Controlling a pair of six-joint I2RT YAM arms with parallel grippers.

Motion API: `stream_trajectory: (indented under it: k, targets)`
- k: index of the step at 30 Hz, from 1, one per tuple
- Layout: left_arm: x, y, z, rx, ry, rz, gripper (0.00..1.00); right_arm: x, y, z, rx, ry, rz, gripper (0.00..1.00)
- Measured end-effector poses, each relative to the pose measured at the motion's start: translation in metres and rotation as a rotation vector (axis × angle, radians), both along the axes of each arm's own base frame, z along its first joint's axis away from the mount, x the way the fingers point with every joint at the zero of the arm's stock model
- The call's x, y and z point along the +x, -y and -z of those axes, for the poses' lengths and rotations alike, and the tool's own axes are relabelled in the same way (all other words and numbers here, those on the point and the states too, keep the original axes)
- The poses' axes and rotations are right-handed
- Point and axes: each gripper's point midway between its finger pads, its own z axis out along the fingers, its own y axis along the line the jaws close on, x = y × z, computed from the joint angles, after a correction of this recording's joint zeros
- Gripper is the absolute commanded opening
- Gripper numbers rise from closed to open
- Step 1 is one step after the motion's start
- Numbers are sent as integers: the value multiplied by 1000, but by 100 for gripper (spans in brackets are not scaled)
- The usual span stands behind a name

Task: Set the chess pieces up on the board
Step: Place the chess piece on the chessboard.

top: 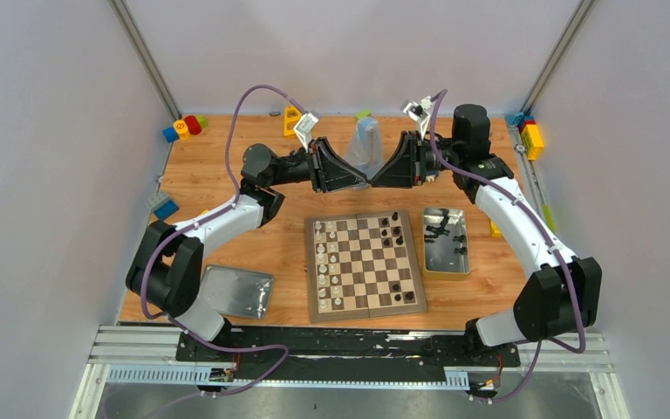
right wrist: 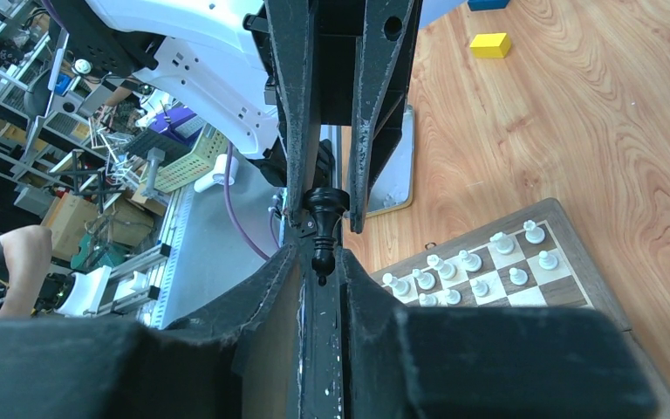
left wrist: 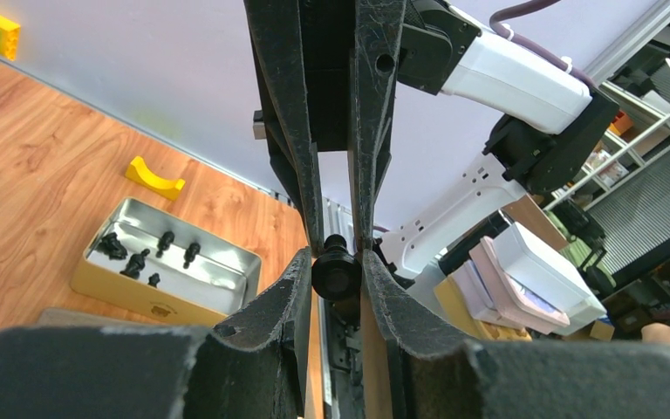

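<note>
Left fingers and right fingers tip to tip, beyond board (partly set)

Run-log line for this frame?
phase: grippers tip to tip, mid-air | left gripper: shut on black chess piece | right gripper: around same piece, grip unclear | board: white pieces lined left, few black pieces right

Your left arm and right arm wear glossy white shells between chunky black joint housings. A lilac cable loops away behind each set of fingers. The left gripper's black wedge-shaped fingers look scuffed, pale-flecked along their inner edges. The right gripper matches.
</note>
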Motion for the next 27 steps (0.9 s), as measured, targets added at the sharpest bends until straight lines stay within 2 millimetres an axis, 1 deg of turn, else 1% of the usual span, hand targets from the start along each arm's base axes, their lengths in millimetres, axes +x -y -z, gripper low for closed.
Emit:
stream_trajectory:
  k: [2, 5, 10, 14, 18, 19, 20, 21, 22, 24, 25, 26, 27]
  targets:
    - [0, 0, 0, -1, 1, -2, 5, 0, 0, 0, 0, -1, 0, 22]
    - [0, 0, 0, -1, 4, -3, 5, 1, 0, 1, -1, -2, 1, 19]
    - [1, 0, 0, -1, 6, -3, 6, 2, -1, 2, -3, -5, 5, 8]
    - [1, 0, 0, -1, 14, -5, 10, 2, -1, 2, -4, -5, 7, 0]
    - [2, 1, 2, 4, 31, -11, 21, 3, 0, 3, -7, -3, 14, 0]
    - [3, 1, 4, 8, 38, -14, 26, 4, 0, 4, -10, -3, 18, 0]
    - [3, 1, 5, 14, 44, -17, 29, 5, 0, 6, -14, 0, 23, 0]
    - [3, 1, 7, 25, 51, -22, 34, 6, 0, 7, -19, 0, 28, 0]
    - [3, 1, 9, 34, 60, -25, 37, 6, 1, 9, -25, 0, 32, 0]
    - [3, 2, 14, 60, 80, -33, 49, 6, 2, 14, -43, 3, 40, 0]
    - [4, 2, 18, 79, 91, -41, 52, 5, 2, 15, -50, 8, 42, 0]
    - [3, 2, 22, 99, 102, -45, 59, 6, 3, 17, -63, 21, 48, 0]
    - [4, 1, 27, 120, 113, -52, 63, 5, 4, 19, -73, 33, 53, 0]
